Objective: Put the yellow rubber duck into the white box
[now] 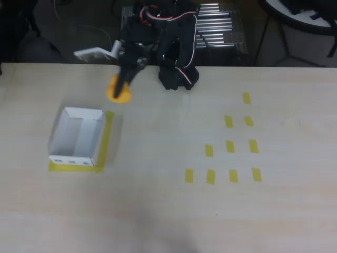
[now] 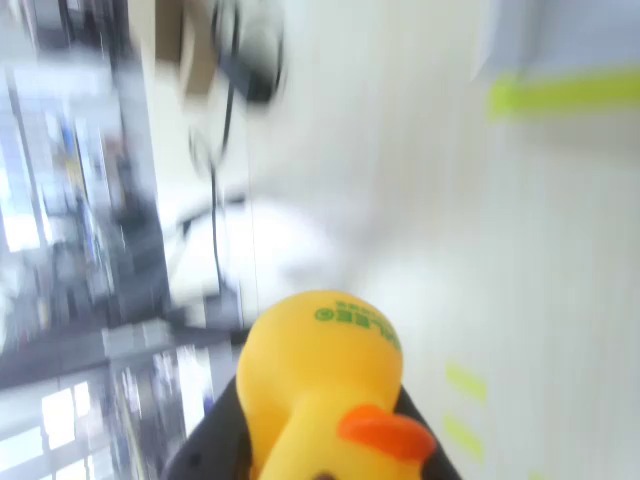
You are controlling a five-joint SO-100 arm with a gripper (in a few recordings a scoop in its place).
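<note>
Wrist view: the yellow rubber duck (image 2: 325,385) is filling the lower centre of the frame, nearest the lens, its orange beak pointing toward the lower right and green lettering showing on its body. Dark gripper (image 2: 318,445) fingers are pressing in on both sides of it, so the gripper is clamping the duck. The background is blurring heavily; a corner of pale wall with a yellow-green strip is sitting in the upper right of that frame.

Overhead view, largest first. The desk (image 1: 168,211) is spanning the whole lower frame, pale wood grain. The arm is rising from its black base at upper centre and reaching toward the upper left. The white box (image 1: 95,142) is sitting in the left part of the frame on a yellow tape outline, open side up, long axis running up-down in the picture, dotted wall facing the bottom edge. The yellow tape strips (image 1: 230,146) are lying in rows at centre right, well apart from the box. The duck (image 1: 119,90) is showing as an orange-yellow patch under the gripper (image 1: 124,84), just above and slightly right of the box's top wall.

Judgement: the box is lying down-left of the gripper in the overhead view; the carry needs a short travel that way before release.
</note>
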